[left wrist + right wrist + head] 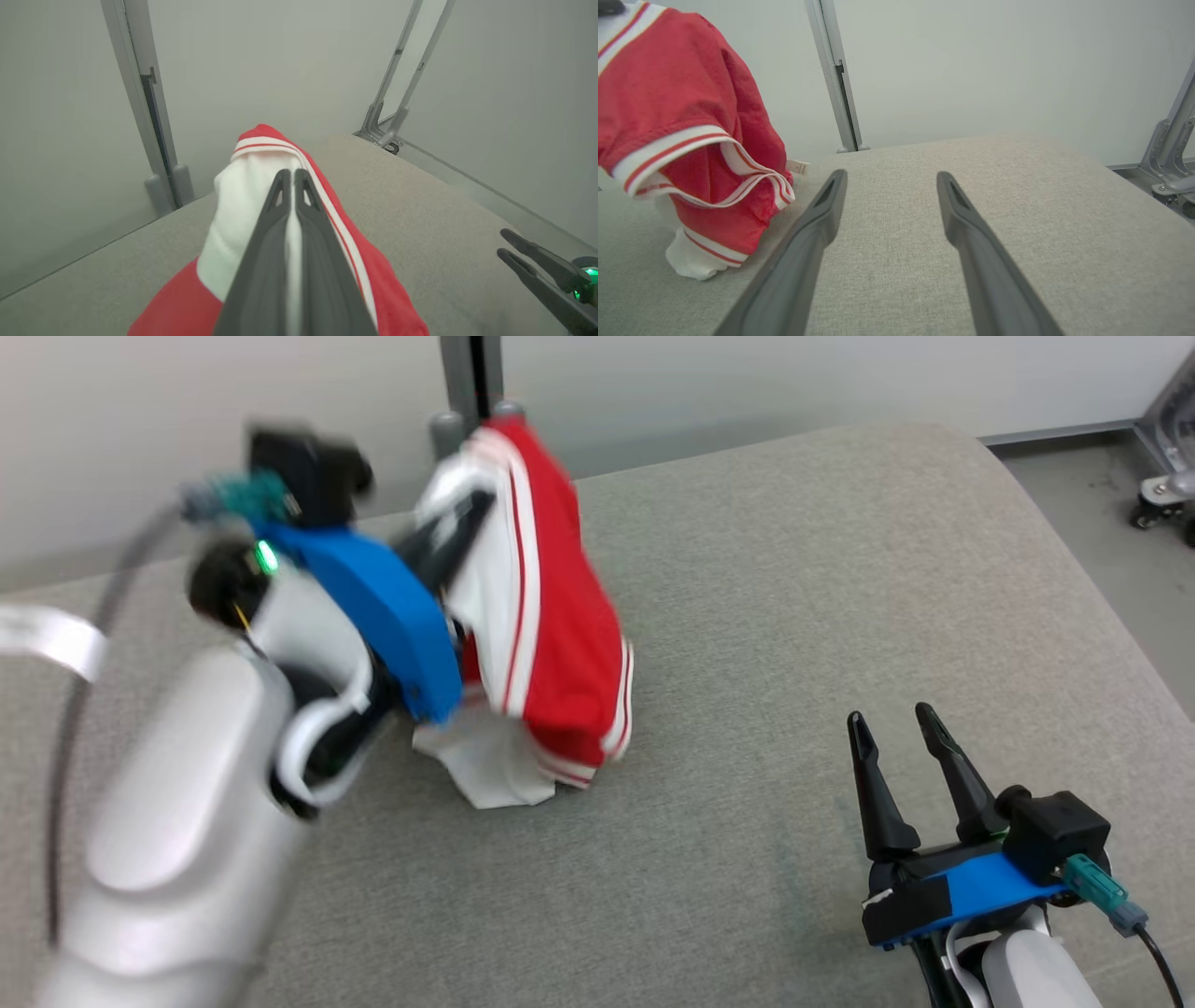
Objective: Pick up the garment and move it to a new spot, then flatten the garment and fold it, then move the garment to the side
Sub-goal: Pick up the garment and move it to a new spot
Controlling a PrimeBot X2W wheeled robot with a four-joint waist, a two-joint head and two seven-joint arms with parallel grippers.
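Garment: the red-and-white garment (551,616) hangs bunched from your left pincer (474,513). Its top is lifted and its white lower edge touches the grey padded counter (840,569), left of centre.
Left pincer: closed tight on a white fold near the garment's top. In the left wrist view the fingers (275,219) squeeze cloth between them, and striped red trim drapes over the far side.
Right pincer: your right pincer (892,717) has its jaws spread wide and holds nothing. It sits low over the counter, well apart from the garment, on its right.
Feel: expect a light, limp knit that sags under its own weight and keeps no shape. It is not fragile.
Slip risk: the hold looks like a thin pinch of fabric, so a quick swing could probably pull it free.
Where to hold: the striped hem and cuff bands look thicker and are easy to see. Take one with the right pincer, on the side away from the left hold, so the cloth spreads between the two.
Snag: the layers hang loose and overlapping, and a small white label (798,166) sticks out low down. Check that you pinch one edge, not several.
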